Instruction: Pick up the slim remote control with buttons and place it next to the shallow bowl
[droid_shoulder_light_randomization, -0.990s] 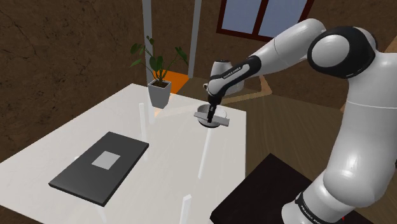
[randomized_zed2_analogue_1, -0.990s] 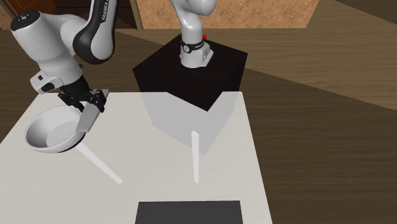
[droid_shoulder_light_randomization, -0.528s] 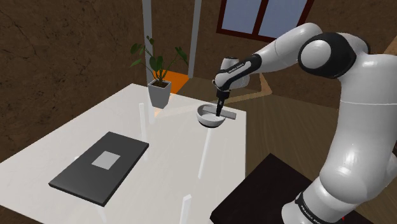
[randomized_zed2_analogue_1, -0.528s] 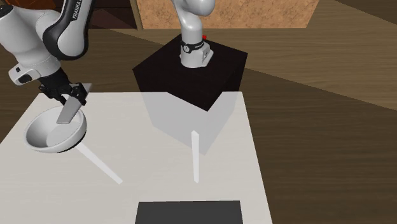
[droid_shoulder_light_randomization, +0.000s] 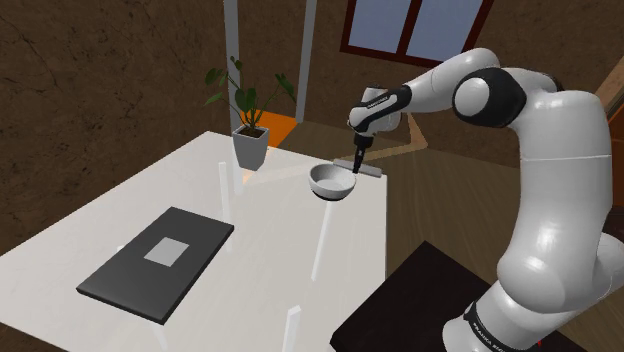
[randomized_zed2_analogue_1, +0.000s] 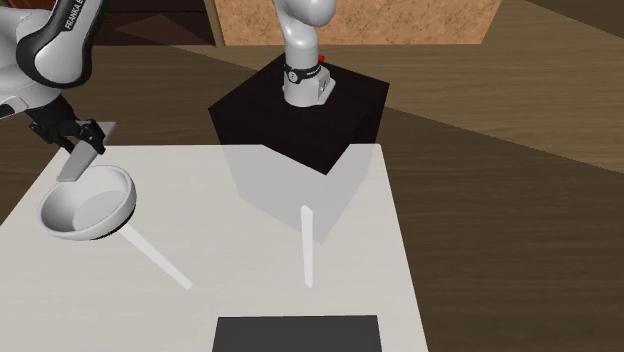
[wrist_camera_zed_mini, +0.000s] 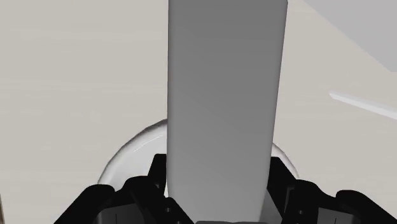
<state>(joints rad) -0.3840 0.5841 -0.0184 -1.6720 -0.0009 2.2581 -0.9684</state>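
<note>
**Step in hand: carry to placement, remote clamped in the claw beside the bowl**

The gripper (droid_shoulder_light_randomization: 358, 157) holds the remote (wrist_camera_zed_mini: 226, 95), a plain grey slab, roughly level between its two fingers (wrist_camera_zed_mini: 280, 181), which clasp its long edges. The remote hangs just beside the shallow bowl (randomized_zed2_analogue_1: 68, 228), on the shoulder view's right of it, near the edge of the white table (randomized_zed2_analogue_1: 250, 250). The next move appears to be a descent to bare table clear of the bowl rim and inside the edge, then opening the claw. No buttons can be made out on the remote. The gap to the table cannot be judged. In the wrist view the remote covers most of the bowl.
</note>
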